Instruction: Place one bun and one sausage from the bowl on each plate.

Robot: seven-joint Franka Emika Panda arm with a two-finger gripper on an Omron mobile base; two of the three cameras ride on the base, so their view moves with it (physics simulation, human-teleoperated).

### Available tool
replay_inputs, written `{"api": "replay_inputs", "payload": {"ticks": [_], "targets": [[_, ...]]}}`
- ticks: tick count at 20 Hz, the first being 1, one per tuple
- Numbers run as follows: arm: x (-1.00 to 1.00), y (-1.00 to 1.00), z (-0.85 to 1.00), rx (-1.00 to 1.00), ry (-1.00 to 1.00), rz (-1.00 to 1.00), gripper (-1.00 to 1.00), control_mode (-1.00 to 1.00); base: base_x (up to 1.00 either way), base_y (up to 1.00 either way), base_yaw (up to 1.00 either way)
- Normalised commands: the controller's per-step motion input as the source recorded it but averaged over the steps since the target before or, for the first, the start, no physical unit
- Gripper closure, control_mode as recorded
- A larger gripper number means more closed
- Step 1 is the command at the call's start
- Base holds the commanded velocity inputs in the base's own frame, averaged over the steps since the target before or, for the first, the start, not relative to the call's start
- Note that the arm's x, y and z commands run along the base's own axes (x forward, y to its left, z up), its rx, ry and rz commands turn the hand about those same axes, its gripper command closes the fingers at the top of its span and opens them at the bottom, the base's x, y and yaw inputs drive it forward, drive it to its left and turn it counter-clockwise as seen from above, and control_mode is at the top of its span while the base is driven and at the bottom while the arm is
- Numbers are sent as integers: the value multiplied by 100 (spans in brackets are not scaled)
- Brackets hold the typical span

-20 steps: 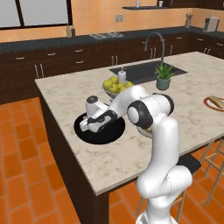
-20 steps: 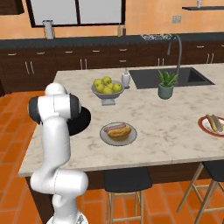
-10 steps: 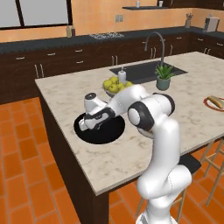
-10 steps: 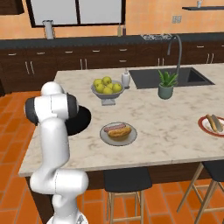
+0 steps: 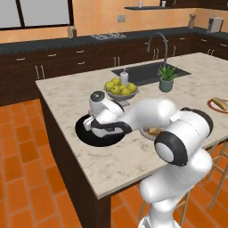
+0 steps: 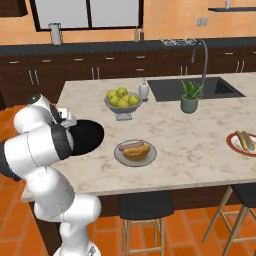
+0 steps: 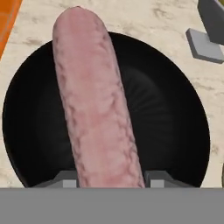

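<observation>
In the hand view a pinkish sausage runs up from between my fingertips, and my gripper is shut on its near end. Behind it lies the glossy black bowl, with nothing else showing inside. From the left base view my gripper hangs low over the bowl at the counter's left edge. The grey plate carries a bun. The red-rimmed plate at the far right holds two oblong pieces, one a bun.
A grey footed bowl of yellow-green fruit stands just behind the black bowl, with a small white bottle beside it. Further right are a potted plant and the sink. The counter's edge runs close on the bowl's left.
The jaws have closed from wide open onto the sausage in the bowl. The arm has visibly moved.
</observation>
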Motion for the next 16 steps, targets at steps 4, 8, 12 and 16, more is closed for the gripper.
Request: {"api": "replay_inputs", "payload": {"ticks": [4, 8, 12, 16], "targets": [[-100, 0, 73, 0, 5, 0, 100, -100, 0, 0, 0], [-100, -11, 15, 0, -6, 0, 100, -100, 0, 0, 0], [-97, -29, 51, 5, -2, 0, 100, -100, 0, 0, 0], [-72, -31, 9, 0, 10, -5, 100, -100, 0, 0, 0]]}}
